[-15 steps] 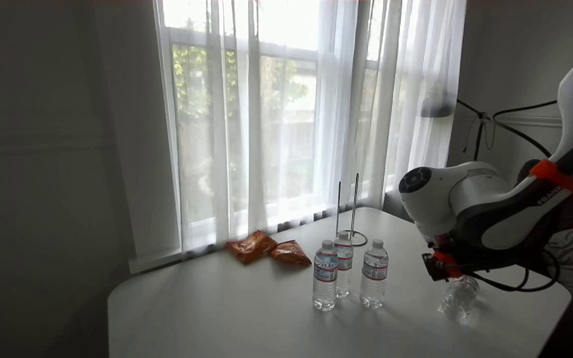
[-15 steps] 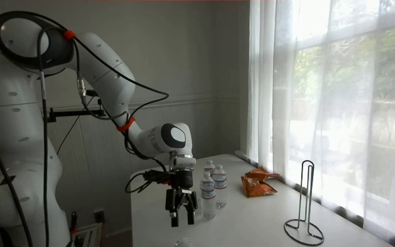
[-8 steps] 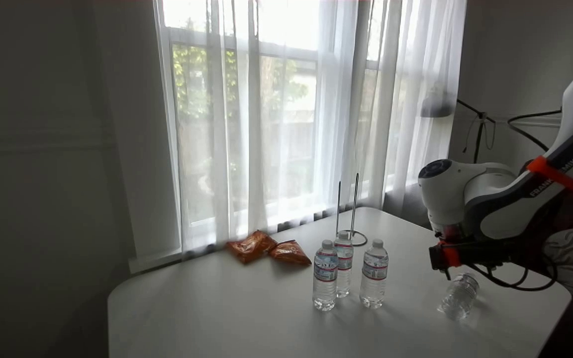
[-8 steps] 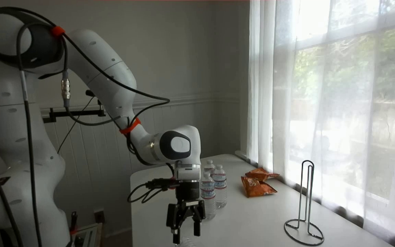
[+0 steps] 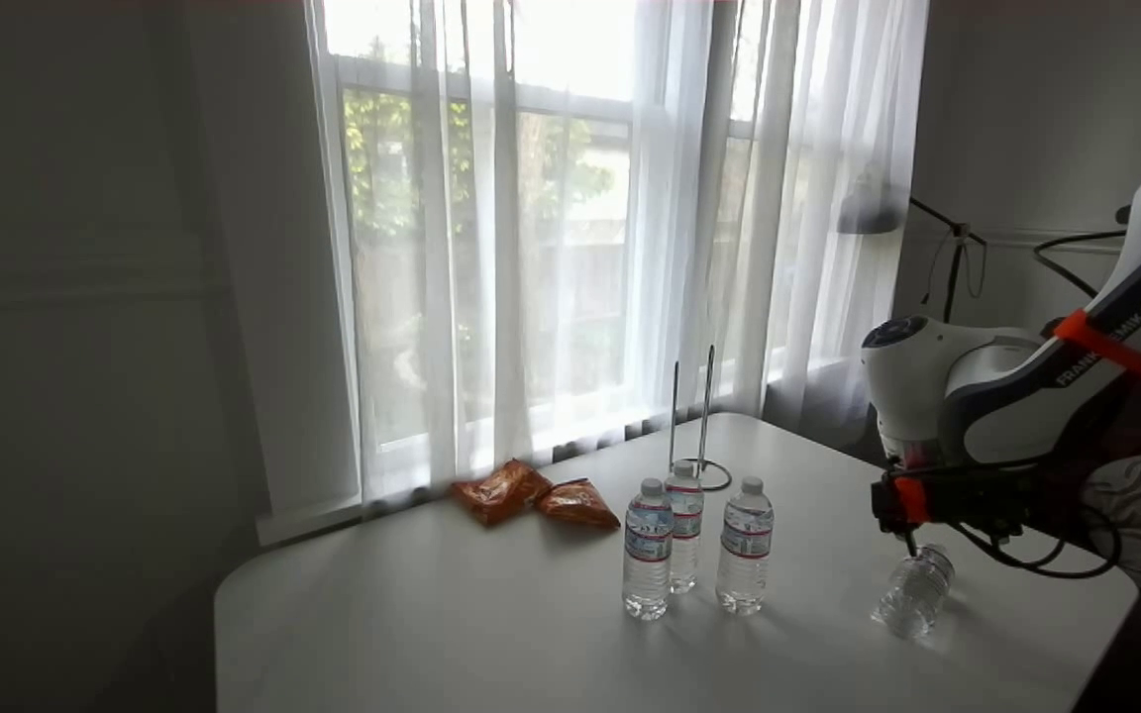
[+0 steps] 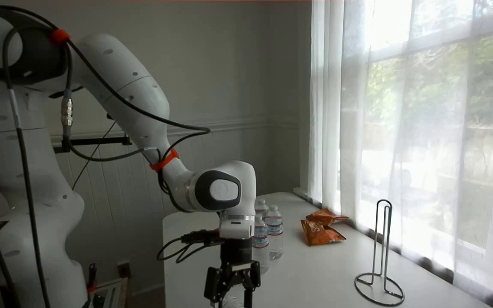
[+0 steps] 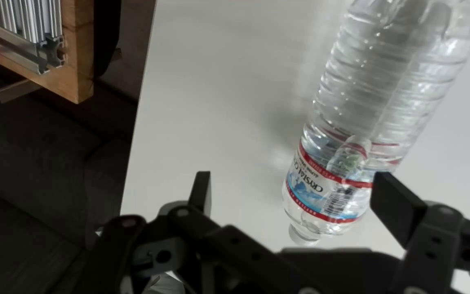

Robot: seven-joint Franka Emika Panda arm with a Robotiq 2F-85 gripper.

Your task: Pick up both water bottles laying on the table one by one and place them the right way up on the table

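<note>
One clear water bottle (image 5: 913, 599) lies on its side on the white table (image 5: 432, 634). Three more water bottles stand upright, close together: the nearest (image 5: 648, 560), one behind it (image 5: 685, 525) and one to its right (image 5: 744, 555). My gripper (image 7: 298, 196) hangs over the lying bottle, jaws wide apart and holding nothing. In the wrist view the lying bottle (image 7: 382, 94) slants between the fingers, cap toward the palm, its label nearer the right-hand finger (image 7: 396, 208), which overlaps its edge. Contact cannot be told. In an exterior view the gripper (image 6: 233, 299) partly hides that bottle at the bottom edge.
Two orange packets (image 5: 501, 493) lie by the window side of the table. A wire holder (image 6: 383, 265) stands upright on the tabletop, behind the bottles in an exterior view. The table's edge (image 7: 137, 110) runs along the left in the wrist view.
My gripper has come down and shifted over toward the lying bottle, its jaws staying open. The bottles, packets and wire holder have not moved.
</note>
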